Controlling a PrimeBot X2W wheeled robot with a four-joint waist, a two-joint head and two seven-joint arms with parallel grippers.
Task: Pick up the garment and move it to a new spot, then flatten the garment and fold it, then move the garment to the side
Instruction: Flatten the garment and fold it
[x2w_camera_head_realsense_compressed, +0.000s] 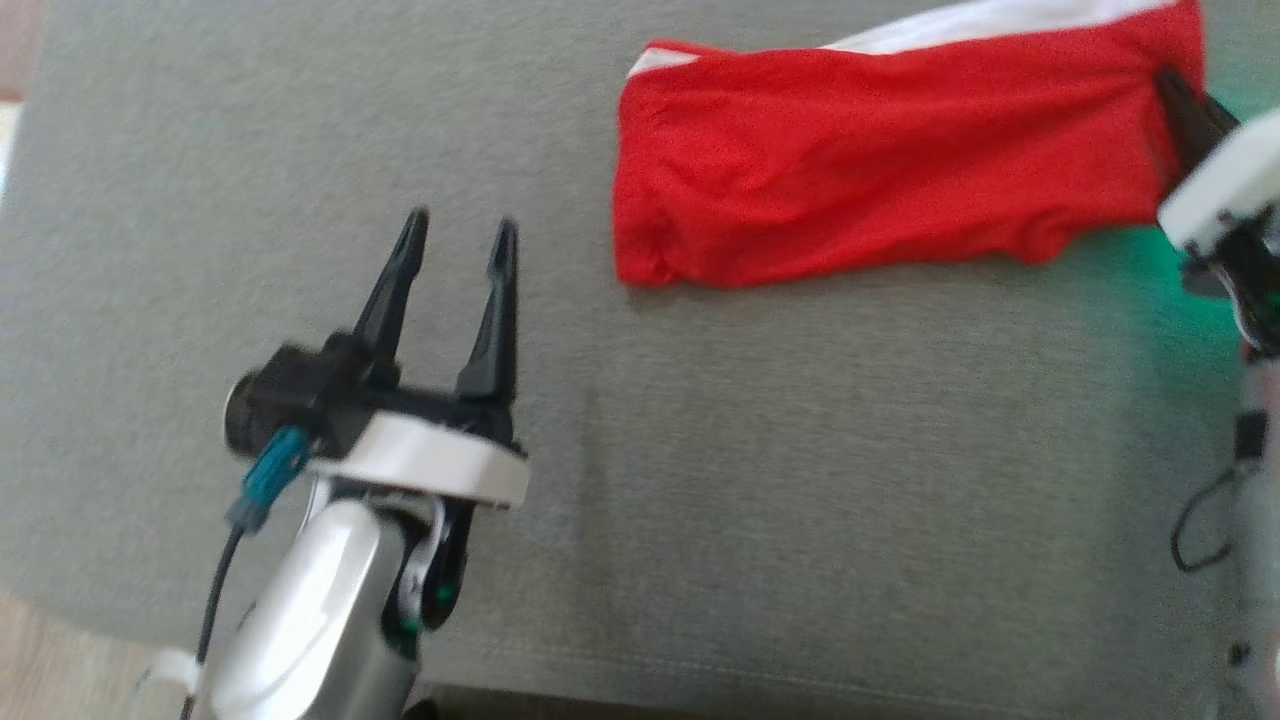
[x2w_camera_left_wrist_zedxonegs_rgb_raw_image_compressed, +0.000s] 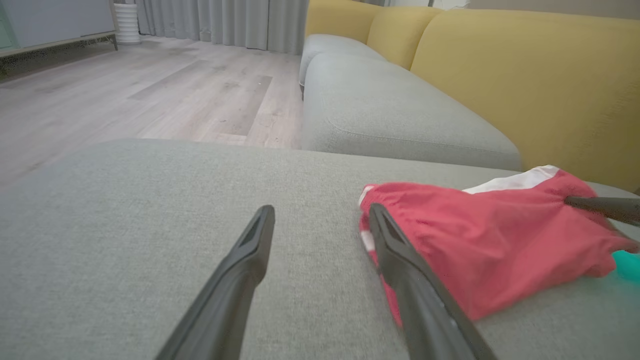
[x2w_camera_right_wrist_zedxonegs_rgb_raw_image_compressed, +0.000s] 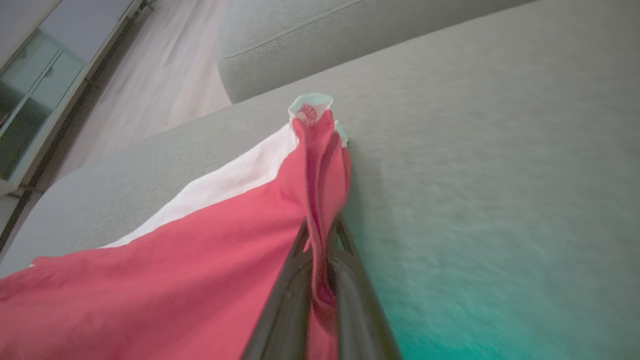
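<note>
The garment (x2w_camera_head_realsense_compressed: 880, 170) is red with a white band and lies folded on the grey cushion (x2w_camera_head_realsense_compressed: 700, 480) at the upper right. Its right edge is pinched between the fingers of my right gripper (x2w_camera_head_realsense_compressed: 1172, 90), which is shut on the cloth. In the right wrist view a ridge of red garment (x2w_camera_right_wrist_zedxonegs_rgb_raw_image_compressed: 320, 165) rises between the closed fingers of the right gripper (x2w_camera_right_wrist_zedxonegs_rgb_raw_image_compressed: 320, 230). My left gripper (x2w_camera_head_realsense_compressed: 457, 232) hovers open over bare cushion, left of the garment and clear of it. In the left wrist view the left gripper (x2w_camera_left_wrist_zedxonegs_rgb_raw_image_compressed: 320, 215) stands open, its right finger just in front of the garment (x2w_camera_left_wrist_zedxonegs_rgb_raw_image_compressed: 480, 240).
The grey cushion's front edge (x2w_camera_head_realsense_compressed: 640, 680) runs along the bottom of the head view, with wood floor (x2w_camera_head_realsense_compressed: 40, 660) beyond it. Behind lie a second grey seat (x2w_camera_left_wrist_zedxonegs_rgb_raw_image_compressed: 380, 110) and yellow backrests (x2w_camera_left_wrist_zedxonegs_rgb_raw_image_compressed: 530, 75). A cabinet (x2w_camera_right_wrist_zedxonegs_rgb_raw_image_compressed: 30, 95) stands across the floor.
</note>
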